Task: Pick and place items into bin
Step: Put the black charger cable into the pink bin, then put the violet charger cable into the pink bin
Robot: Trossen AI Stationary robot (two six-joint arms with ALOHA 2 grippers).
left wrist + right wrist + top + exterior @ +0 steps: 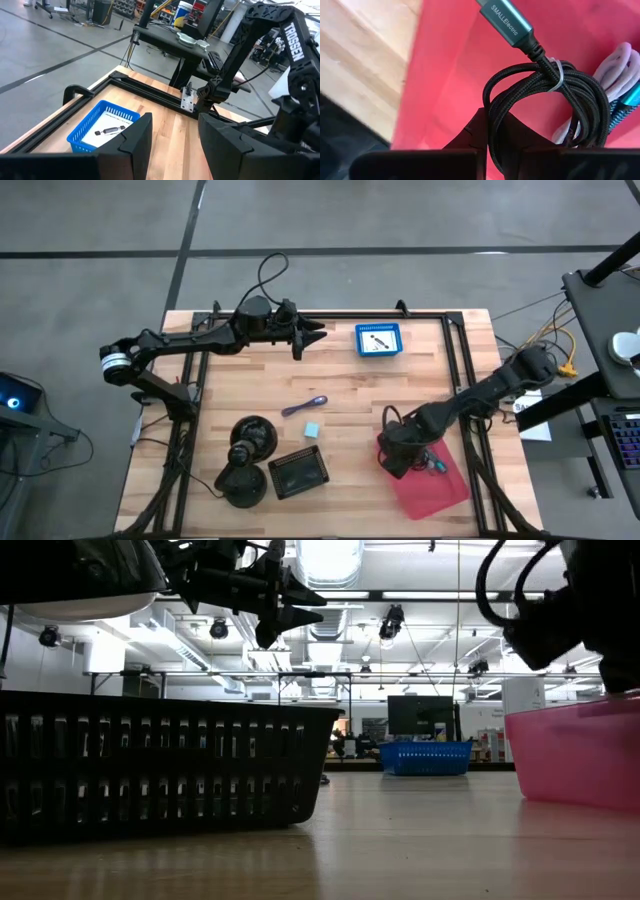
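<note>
Table point(400, 410): pale wooden top with a black rail frame along its edges; carried every item listed below.
Left arm: extended along the table's far edge; left gripper point(312, 334) hung above the wood just beside the blue basket, fingers point(137, 137) spread apart, nothing between them.
Right arm: reached in from the right side; right gripper point(492, 135) sat low inside the pink bin, fingers clenched on the coiled black cable.
Pink bin point(445, 485): near the right front corner; a pale lilac cable point(615, 67) already lay inside it.
Black mesh basket point(298, 471): front centre, beside two black domed objects point(247, 458).
Blue basket point(379, 340): far centre; held a white card and a small dark item.
Coiled black cable point(545, 95): inside the pink bin, bound by a clear tie, teal plug marked SMALLElectric.
Purple pen point(304, 406): lay mid-table.
Pale teal cube point(312, 429): just in front of the pen, apart from it.
</note>
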